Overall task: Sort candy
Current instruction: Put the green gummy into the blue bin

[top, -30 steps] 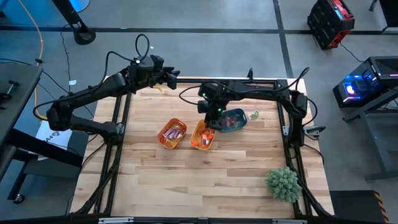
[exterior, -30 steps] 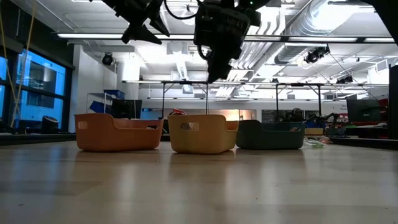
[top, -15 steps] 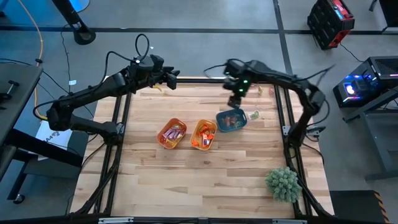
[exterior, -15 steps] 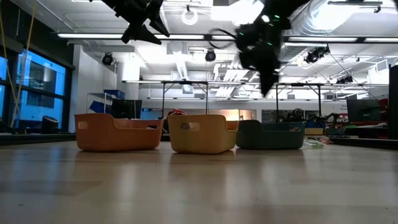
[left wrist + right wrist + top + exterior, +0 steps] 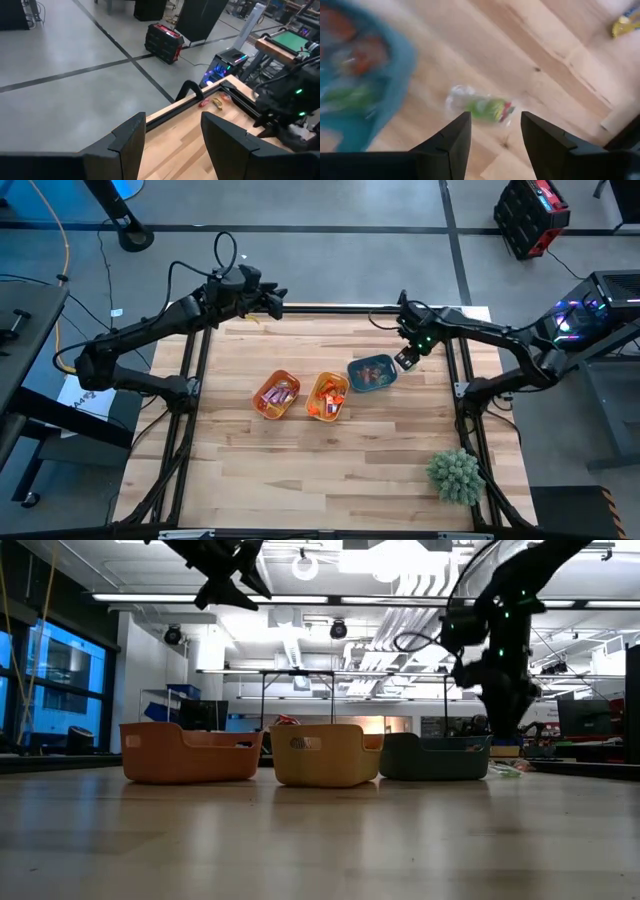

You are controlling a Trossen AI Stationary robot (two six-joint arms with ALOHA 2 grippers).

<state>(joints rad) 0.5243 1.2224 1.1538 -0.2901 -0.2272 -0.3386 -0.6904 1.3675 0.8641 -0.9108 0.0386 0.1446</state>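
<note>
Three small bins stand in a row mid-table: orange (image 5: 277, 394), yellow-orange (image 5: 328, 396) and blue (image 5: 372, 373), each with wrapped candy inside. One loose candy (image 5: 482, 107), green and red in a clear wrapper, lies flat on the wood just right of the blue bin. My right gripper (image 5: 492, 132) hangs open above it, pointing down and touching nothing; the high view shows this gripper (image 5: 408, 358) beside the blue bin. My left gripper (image 5: 275, 302) waits open, high over the table's far left edge. Two more candies, red (image 5: 202, 104) and yellow (image 5: 218, 102), lie near the far edge.
A green spiky plant (image 5: 455, 473) stands at the near right corner. The table's dark frame rail (image 5: 462, 380) runs close along the right of my right gripper. A yellow candy (image 5: 625, 25) lies farther off on the wood.
My right gripper has swung from above the yellow-orange bin toward the far edge, then to the right and down, and has turned about. It now hangs beside the blue bin's right side, over the loose candy.
</note>
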